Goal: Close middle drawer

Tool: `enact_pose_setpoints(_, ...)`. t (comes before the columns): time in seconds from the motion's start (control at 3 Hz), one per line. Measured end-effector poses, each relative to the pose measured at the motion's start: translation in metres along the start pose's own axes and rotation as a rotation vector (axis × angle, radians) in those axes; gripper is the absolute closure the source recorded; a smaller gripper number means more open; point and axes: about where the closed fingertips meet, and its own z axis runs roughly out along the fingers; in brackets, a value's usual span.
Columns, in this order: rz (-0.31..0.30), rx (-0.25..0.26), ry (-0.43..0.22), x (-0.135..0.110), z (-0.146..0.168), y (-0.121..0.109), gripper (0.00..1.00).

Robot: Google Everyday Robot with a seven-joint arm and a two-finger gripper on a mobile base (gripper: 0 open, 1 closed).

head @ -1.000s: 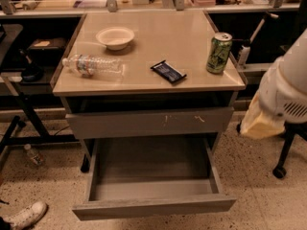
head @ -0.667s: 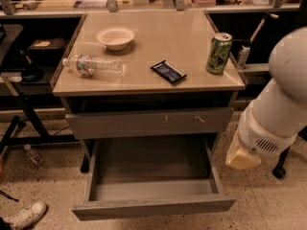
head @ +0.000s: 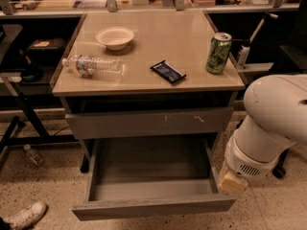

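Observation:
The middle drawer (head: 151,176) is pulled far out below the tabletop. It is wide, shallow and grey inside, with a plain flat front (head: 153,207) and nothing in it. Above it is the grey drawer front with pale scratch marks (head: 148,122), nearly shut. My white arm (head: 268,128) comes in from the right. Its low end, with the gripper (head: 232,181), hangs just right of the open drawer's front right corner, close to the side wall.
On the tan tabletop (head: 158,42) are a white bowl (head: 115,36), a plastic bottle lying on its side (head: 93,65), a dark snack bar (head: 168,72) and a green can (head: 218,52). A small bottle (head: 32,155) and a shoe (head: 24,215) lie on the floor at left.
My arm has swung down and to the left, from beside the scratched drawer front to the open drawer's front right corner. The drawer has not moved.

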Motion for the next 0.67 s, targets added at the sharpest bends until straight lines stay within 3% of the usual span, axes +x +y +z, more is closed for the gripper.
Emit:
enact_pose_setpoints(0.33, 0.000, -0.061, -0.049, -0.001, 0.044, 0.013, 1.00)
enact_pose_setpoints(0.67, 0.020, -0.137, -0.070, -0.003, 0.114, 0.020, 1.00)
